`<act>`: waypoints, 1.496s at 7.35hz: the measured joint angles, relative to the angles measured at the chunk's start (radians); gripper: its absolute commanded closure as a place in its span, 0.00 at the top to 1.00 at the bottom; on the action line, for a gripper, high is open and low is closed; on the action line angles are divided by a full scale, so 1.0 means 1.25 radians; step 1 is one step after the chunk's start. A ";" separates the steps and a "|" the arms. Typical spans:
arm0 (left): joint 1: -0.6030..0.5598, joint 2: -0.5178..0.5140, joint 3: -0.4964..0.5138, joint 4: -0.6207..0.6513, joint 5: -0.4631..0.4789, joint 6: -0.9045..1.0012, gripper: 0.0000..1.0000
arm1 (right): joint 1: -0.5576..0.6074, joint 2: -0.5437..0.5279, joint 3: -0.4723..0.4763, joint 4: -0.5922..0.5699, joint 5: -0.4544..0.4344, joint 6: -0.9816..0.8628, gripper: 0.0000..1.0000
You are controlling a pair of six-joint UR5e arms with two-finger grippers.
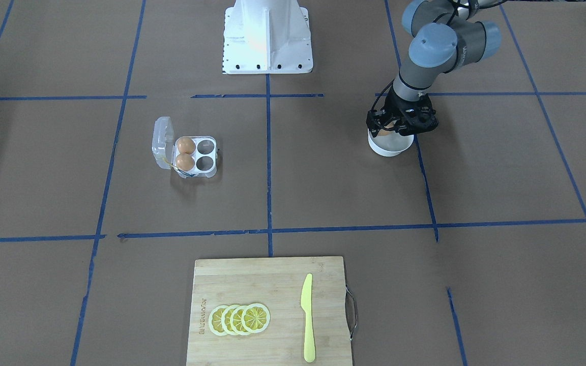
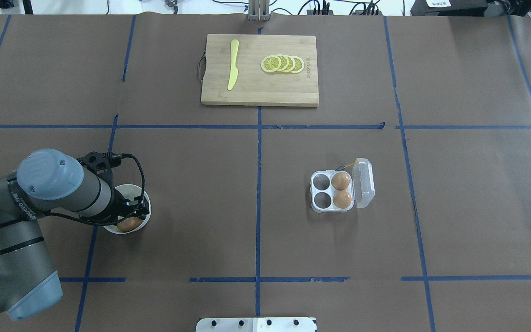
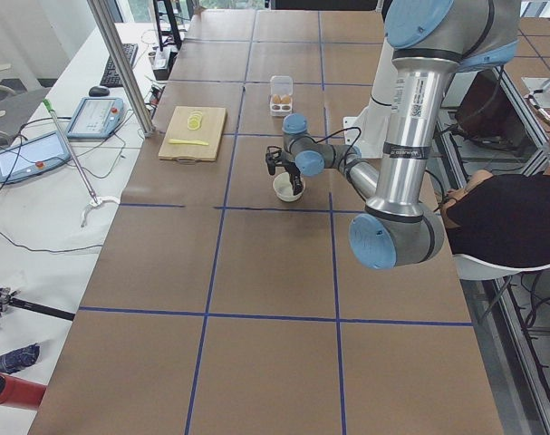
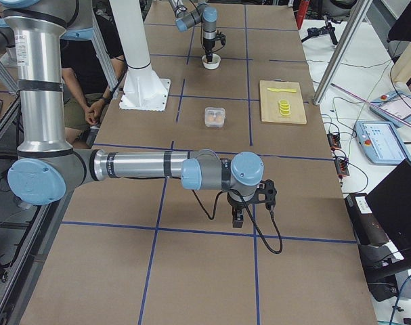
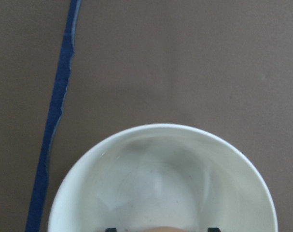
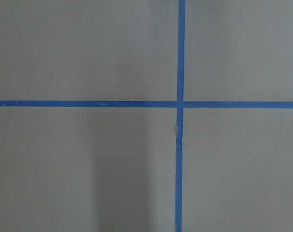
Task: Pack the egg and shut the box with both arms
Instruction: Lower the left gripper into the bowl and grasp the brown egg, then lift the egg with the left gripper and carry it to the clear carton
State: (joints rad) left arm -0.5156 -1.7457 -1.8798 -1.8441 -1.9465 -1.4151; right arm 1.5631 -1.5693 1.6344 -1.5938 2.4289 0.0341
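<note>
The egg (image 2: 129, 224) is lying in the white bowl (image 5: 160, 183), so you are working the pick-up. Your left claw (image 5: 161, 230) is sitting inside the bowl, jaws parted astride the egg; whether it is gripping it yet cannot be told. Next you are needing a lift toward the box (image 2: 321, 199), standing lid-open well apart from the bowl. Your right claw (image 4: 238, 218) is hanging far from the bowl; it is wide open.

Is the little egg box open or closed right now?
Open. The egg box has its clear lid flipped back to one side, so you see straight into four cells: two hold eggs, two are empty.
</note>
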 measured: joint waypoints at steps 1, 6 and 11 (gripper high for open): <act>-0.002 -0.001 -0.003 0.005 0.000 0.000 0.10 | 0.000 0.000 0.004 0.000 0.000 0.000 1.00; -0.120 0.002 -0.091 0.019 -0.001 0.010 0.00 | 0.000 0.003 0.005 0.000 0.000 0.001 1.00; -0.107 -0.317 0.072 -0.080 -0.101 -0.140 0.00 | 0.000 0.002 0.008 0.000 0.001 0.000 1.00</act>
State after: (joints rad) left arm -0.6495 -2.1424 -1.7898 -1.9440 -2.0724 -1.5908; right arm 1.5631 -1.5672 1.6441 -1.5938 2.4296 0.0344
